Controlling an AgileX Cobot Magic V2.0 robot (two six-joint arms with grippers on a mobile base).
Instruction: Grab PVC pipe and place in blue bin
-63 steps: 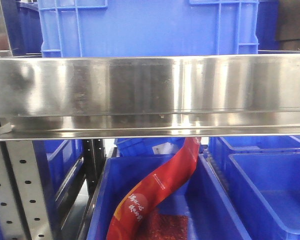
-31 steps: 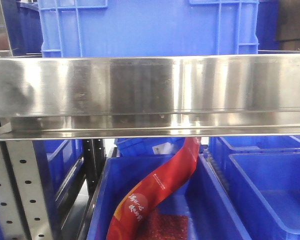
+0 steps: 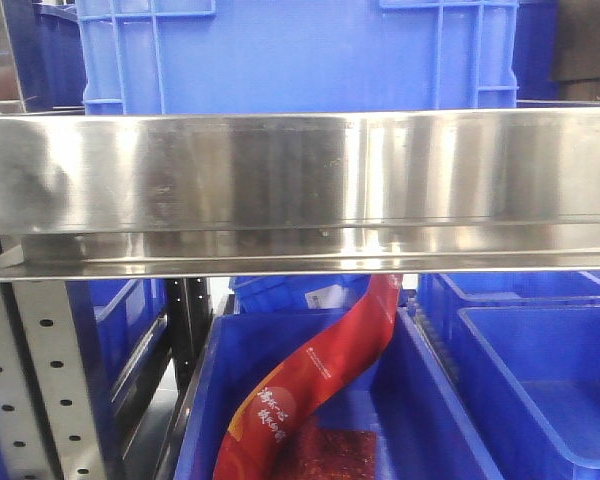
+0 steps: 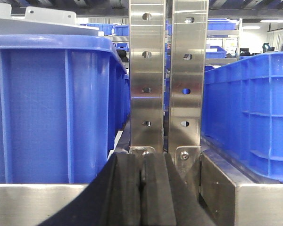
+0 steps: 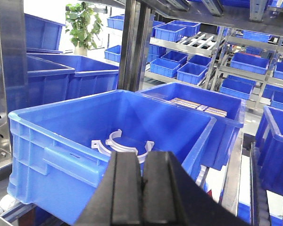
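Observation:
Two white curved PVC pipe pieces (image 5: pixel 120 146) lie on the floor of a large blue bin (image 5: pixel 61 165) in the right wrist view. My right gripper (image 5: pixel 142 157) is shut with nothing between its pads. It hovers just in front of the bin's near rim, with the white pieces right beyond its tips. In the left wrist view my left gripper (image 4: pixel 141 160) is also shut and empty. It points at two steel shelf uprights (image 4: pixel 166 75) between two blue bins. Neither gripper shows in the front view.
A steel shelf beam (image 3: pixel 300 185) crosses the front view, with a blue crate (image 3: pixel 300 50) on top. Below it a blue bin (image 3: pixel 430 400) holds a red packet (image 3: pixel 320 370), and another blue bin (image 3: pixel 540 380) stands to the right. Racks of blue bins (image 5: pixel 188 70) fill the background.

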